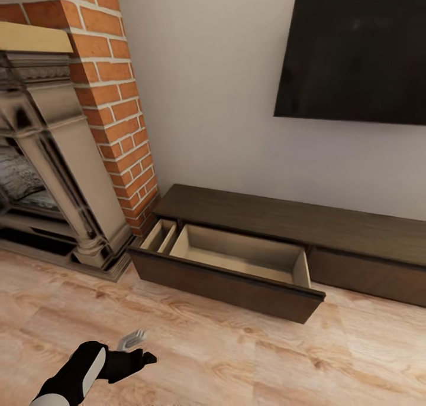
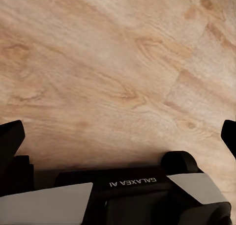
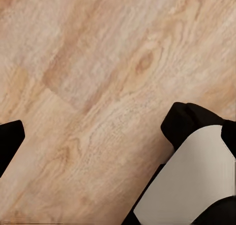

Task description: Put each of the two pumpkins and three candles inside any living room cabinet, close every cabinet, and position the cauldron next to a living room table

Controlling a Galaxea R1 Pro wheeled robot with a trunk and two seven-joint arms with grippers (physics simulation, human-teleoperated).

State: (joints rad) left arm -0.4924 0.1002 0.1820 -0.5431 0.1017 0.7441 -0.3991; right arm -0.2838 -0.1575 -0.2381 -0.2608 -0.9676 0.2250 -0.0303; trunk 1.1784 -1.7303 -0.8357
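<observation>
The cabinet (image 1: pixel 284 217) runs low along the wall under the TV (image 1: pixel 355 51), just beside the brick fireplace (image 1: pixel 71 158). Its left drawer (image 1: pixel 236 264) is pulled out over the wood floor (image 1: pixel 236 359), showing a pale interior with nothing in it, likely left out so that items can be dropped in from above. No pumpkins or candles lie in the drawer or on the cabinet top.

The left arm hangs low over the floor, its end effector (image 1: pixel 133 340) near the drawer front but apart from it. In the left wrist view the end effector (image 2: pixel 118 129) has its fingers spread wide with bare floor between them. The right end effector (image 3: pixel 118 129) is likewise spread and holds nothing. With both empty, the robot seems to be between fetches.
</observation>
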